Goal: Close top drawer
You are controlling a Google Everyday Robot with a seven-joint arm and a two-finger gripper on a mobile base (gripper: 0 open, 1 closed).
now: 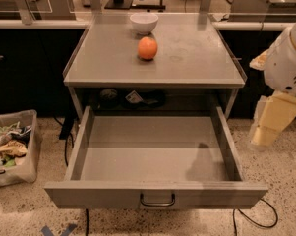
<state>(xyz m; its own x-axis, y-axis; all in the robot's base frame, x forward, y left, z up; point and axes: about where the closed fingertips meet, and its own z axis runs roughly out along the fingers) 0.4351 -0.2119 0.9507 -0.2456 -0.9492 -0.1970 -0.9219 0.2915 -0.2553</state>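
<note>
Speckled floor (pixel 285 181): wide grey metal top drawer (pixel 152 156) stands fully open; end effector (pixel 274 121) at frame right, grip open, should push front squarely.

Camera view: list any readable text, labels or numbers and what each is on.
None readable.
Packet in the recess above the top drawer: print blurred.
Wrappers in the bin: print blurred.
Pincer, right of the drawer: no marking seen.
</note>
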